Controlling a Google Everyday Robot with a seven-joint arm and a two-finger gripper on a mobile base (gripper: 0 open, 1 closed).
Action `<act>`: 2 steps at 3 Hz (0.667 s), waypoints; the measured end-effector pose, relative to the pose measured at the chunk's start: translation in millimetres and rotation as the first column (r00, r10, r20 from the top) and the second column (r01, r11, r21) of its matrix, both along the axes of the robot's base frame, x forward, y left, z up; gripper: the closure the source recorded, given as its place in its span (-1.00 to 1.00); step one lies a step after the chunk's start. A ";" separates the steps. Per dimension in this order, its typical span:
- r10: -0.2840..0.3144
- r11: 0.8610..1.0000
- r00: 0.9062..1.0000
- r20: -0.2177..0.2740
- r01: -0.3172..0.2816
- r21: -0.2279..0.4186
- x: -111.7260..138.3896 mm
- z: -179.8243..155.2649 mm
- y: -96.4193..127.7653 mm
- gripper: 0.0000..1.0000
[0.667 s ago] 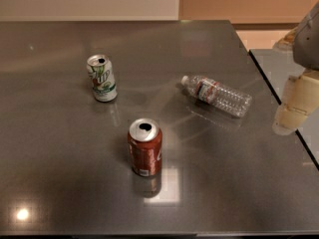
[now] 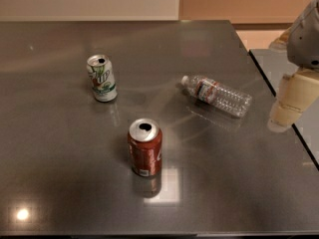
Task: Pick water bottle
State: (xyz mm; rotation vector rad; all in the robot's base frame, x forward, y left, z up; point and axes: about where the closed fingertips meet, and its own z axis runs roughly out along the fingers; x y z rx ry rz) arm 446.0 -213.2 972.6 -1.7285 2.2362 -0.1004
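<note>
Camera view
- Landmark: the red can (image 2: 145,148) is standing upright on the dark surface (image 2: 60,183).
- Water bottle (image 2: 218,95): it is lying on its side, behind and to the right of the red can, well apart from it.
- Long axis: it is running slantwise, the white cap (image 2: 185,79) pointing back-left and the base pointing right.
- Claw (image 2: 288,103): it is hanging farther right of the red can than the bottle is, near the bottle's base and apart from it.
- Claw state: it is apart.
- Coming move: the bottle is lying to the claw's left, so the claw is probably needing to close across the bottle's width, not along its length.
- Containers: the red can and the white-and-green can (image 2: 101,77), behind and left of the red can, are showing opened tops with the contents hidden. The bottle is staying capped.
</note>
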 end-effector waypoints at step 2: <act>-0.048 0.999 0.997 -0.060 0.049 0.016 49.2 -39.4 16.3 -1.00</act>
